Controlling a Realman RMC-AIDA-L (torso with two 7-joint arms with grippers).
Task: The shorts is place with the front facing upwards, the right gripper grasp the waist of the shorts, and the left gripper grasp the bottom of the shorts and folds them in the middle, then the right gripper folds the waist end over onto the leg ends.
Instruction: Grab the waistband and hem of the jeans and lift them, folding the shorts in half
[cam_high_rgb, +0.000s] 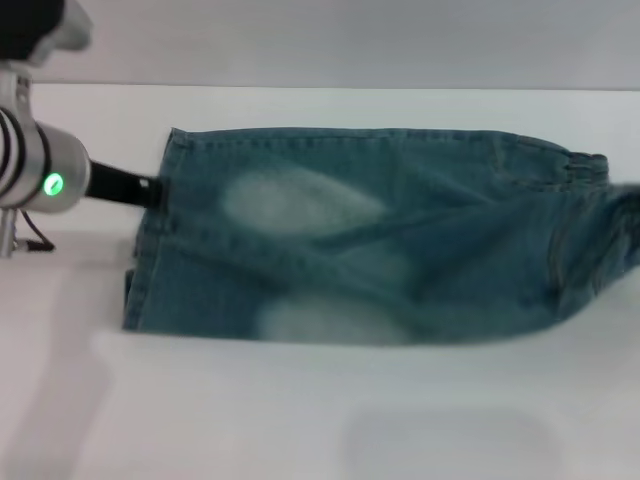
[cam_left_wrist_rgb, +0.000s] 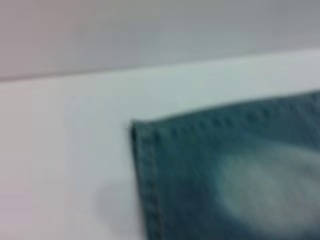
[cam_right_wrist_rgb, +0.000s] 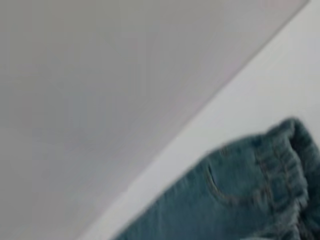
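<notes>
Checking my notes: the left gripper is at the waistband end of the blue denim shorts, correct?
Not quite. The left gripper is at the leg hems of the blue denim shorts; the gathered waistband lies at the opposite end, as the head view shows.

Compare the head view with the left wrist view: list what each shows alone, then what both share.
Only the head view shows most of the shorts, both pale thigh patches, the gathered waist on the robot's right, and the left hand at the leg ends. Only the left wrist view shows the hem's stitched seam line close up at one corner. Both show blue denim, a pale patch and the white table.
</notes>
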